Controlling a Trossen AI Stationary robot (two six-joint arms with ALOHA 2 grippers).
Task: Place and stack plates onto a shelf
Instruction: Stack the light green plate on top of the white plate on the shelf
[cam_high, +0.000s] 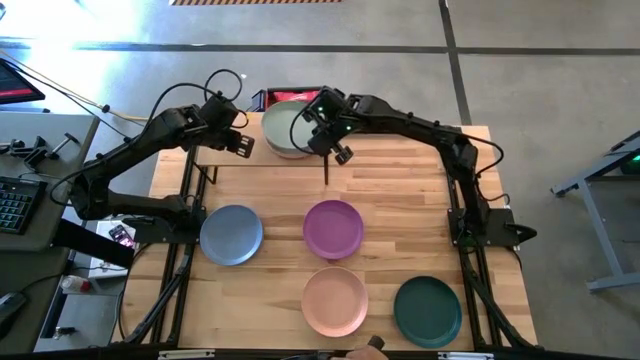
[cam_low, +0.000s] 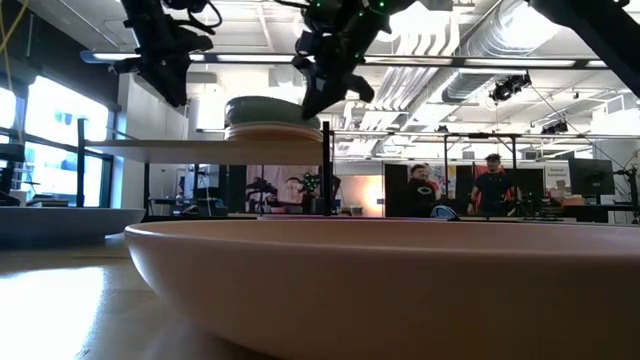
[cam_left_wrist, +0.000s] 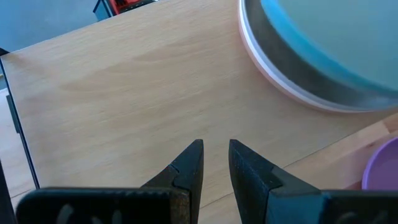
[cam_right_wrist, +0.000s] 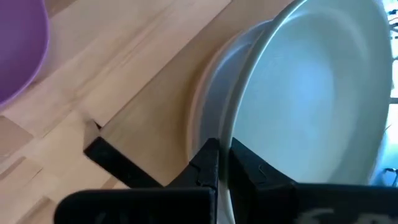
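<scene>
Pink plate (cam_low: 400, 280) nearest, on desk (cam_high: 400, 190) with blue, purple, teal ones | right gripper (cam_right_wrist: 222, 163) fingers clenched on sage green plate (cam_high: 287, 125) rim, atop stack on shelf (cam_high: 225, 160) | step: stacking; next: release, lift clear | left gripper (cam_left_wrist: 216, 163) slightly parted, grasping nothing, above shelf

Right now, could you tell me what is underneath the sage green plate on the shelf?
The sage green plate tops a stack on the shelf. Beneath it, a grey rim and a pink rim show; anything lower is hidden.

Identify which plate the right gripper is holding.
The sage green plate, topmost of the stack on the shelf; the right gripper pinches its rim. The other loose plates lie untouched on the table.
</scene>
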